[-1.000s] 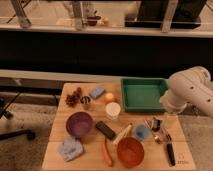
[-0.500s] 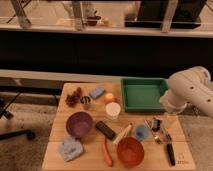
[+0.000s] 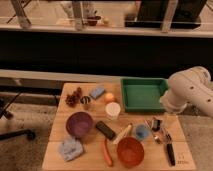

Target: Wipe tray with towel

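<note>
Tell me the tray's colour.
The tray is green, camera view; the tool hovers near its front-right corner.

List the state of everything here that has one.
Tray, upright, empty.
Towel, bunched, untouched, far left of tray.
Purple bowl, upright, looks empty.
Orange bowl, upright, looks empty.
Cup, upright.
Gripper, open, holding nothing, just before tray's near right corner.

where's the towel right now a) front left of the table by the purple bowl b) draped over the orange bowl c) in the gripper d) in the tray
a: the towel lies at the table's front left beside the purple bowl, far from the tray; the gripper hangs open in front of the tray, holding nothing.
</note>
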Robot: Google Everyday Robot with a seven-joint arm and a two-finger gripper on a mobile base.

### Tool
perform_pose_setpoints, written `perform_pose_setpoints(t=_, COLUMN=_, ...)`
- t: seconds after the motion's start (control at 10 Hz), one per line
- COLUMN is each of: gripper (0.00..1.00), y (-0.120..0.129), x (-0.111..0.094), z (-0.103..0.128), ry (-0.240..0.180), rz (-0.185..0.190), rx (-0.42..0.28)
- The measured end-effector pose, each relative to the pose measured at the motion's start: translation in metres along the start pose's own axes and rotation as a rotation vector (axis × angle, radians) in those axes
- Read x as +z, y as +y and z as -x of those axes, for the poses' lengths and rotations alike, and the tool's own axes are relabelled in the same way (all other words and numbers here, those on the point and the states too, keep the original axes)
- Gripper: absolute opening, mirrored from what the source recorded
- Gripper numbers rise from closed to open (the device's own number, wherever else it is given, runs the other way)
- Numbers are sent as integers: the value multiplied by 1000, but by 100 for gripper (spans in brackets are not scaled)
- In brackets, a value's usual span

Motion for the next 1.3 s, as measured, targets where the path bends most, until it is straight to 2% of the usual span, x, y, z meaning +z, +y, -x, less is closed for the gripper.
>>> perform_pose_setpoints(t=0.6, gripper=80, y=3, x=5, z=-2, ry=-12, rz=-4, rx=-12)
perform_pose_setpoints(t=1.0, gripper=80, y=20, x=16, z=13, ry=-53, rz=-3, rx=-71)
perform_pose_setpoints(t=1.3, gripper=80, y=36, x=11, z=27, ry=-124, rz=6, rx=-125)
